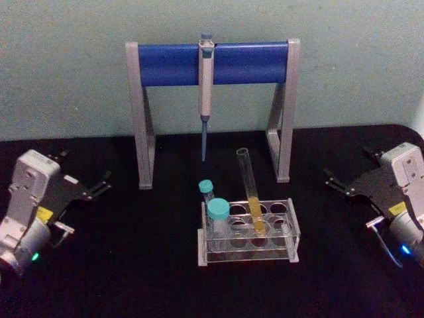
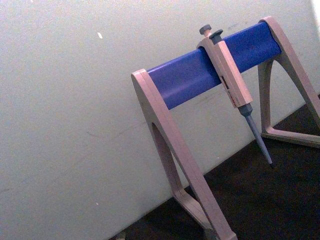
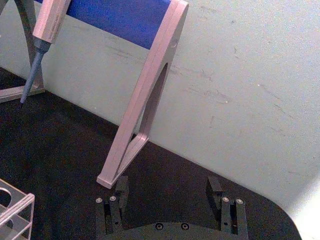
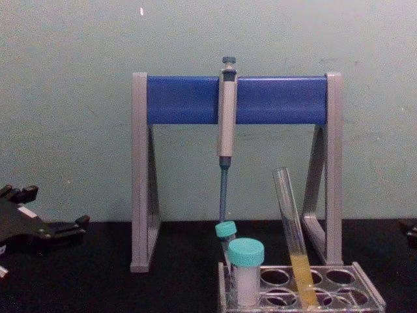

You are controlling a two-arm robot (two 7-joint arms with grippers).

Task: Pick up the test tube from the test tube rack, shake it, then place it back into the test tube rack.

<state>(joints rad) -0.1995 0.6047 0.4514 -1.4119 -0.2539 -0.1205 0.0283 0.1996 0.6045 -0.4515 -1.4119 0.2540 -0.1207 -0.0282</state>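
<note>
The test tube [image 1: 250,189] is a long clear glass tube with yellow-orange liquid at its bottom. It leans in a middle hole of the clear plastic test tube rack [image 1: 292,230] at the table's centre front. In the chest view the test tube [image 4: 288,212] tilts left above the test tube rack [image 4: 367,295]. My left gripper [image 1: 85,168] rests open at the far left, well away from the rack. Far to the right, my right gripper [image 1: 347,167] is open too, its fingers [image 3: 121,188] spread with nothing between them.
Two teal-capped tubes [image 1: 216,212] stand in the rack's left end. Behind the rack is a grey-and-blue stand [image 1: 172,64] with a pipette [image 1: 206,83] hanging from its bar. A corner of the rack [image 3: 15,206] appears in the right wrist view. The table is black.
</note>
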